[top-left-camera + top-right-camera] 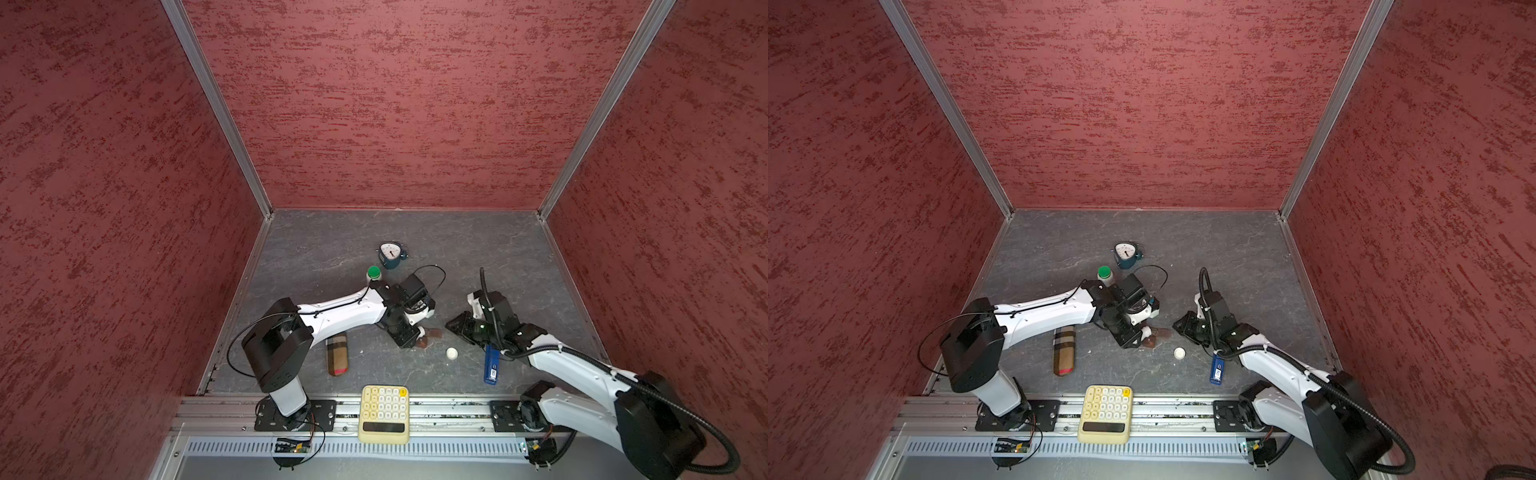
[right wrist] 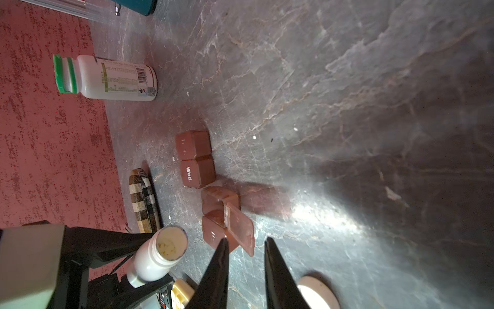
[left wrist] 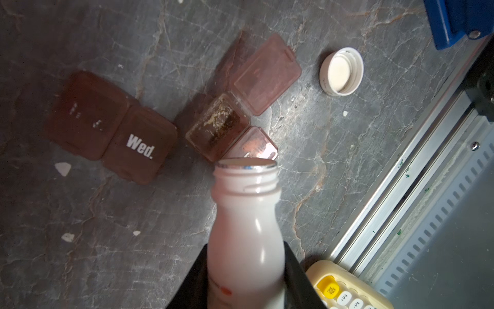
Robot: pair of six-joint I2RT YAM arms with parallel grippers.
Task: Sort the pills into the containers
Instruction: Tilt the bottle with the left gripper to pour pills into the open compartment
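Evidently to pour, left fingers clamped the uncapped bottle toward an open cell; right fingers stood narrowly parted, empty.

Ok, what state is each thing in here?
white bottle: uncapped, tilted, gripped
bottle cap: off, lying inside-up
Wed. pill-box piece: lids shut
other pill-box piece: lid open
green-capped bottle: capped, upright
left gripper: shut on white bottle
right gripper: open, empty
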